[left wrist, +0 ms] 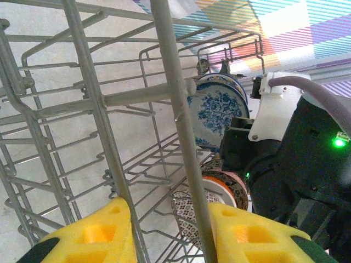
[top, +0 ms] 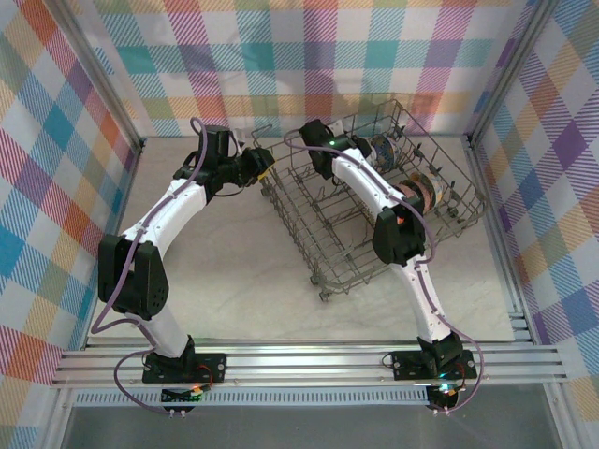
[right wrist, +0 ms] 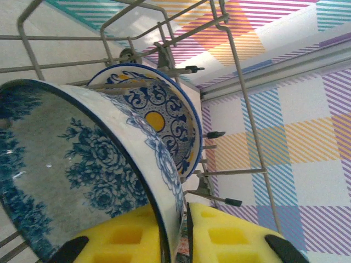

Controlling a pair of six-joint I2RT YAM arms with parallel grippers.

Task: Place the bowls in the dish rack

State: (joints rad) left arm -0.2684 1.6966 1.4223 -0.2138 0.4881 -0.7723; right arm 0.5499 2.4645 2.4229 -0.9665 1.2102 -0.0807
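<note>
Your left hand (left wrist: 170,233): pads slightly apart, astride a wire of the grey metal wire dish rack (left wrist: 178,109). Your right hand (right wrist: 184,233): pads narrow astride the rim of the white blue-floral ceramic bowl (right wrist: 82,164) inside the rack; grip cannot tell. Behind it at 1 o'clock, a blue-and-yellow patterned bowl (right wrist: 159,115).

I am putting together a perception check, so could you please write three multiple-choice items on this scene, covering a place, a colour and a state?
1. Where is the rim of the blue floral bowl? A between the fingers of the right gripper; B on the bare table; C on the floor.
2. What colour are that gripper's pads? A black; B yellow; C red.
3. How does the blue-and-yellow bowl sit in the dish rack? A flat, face down; B on edge; C flat, face up.
Answers: 1 A, the rim runs between the pads; 2 B, both are yellow; 3 B, it stands upright.
</note>
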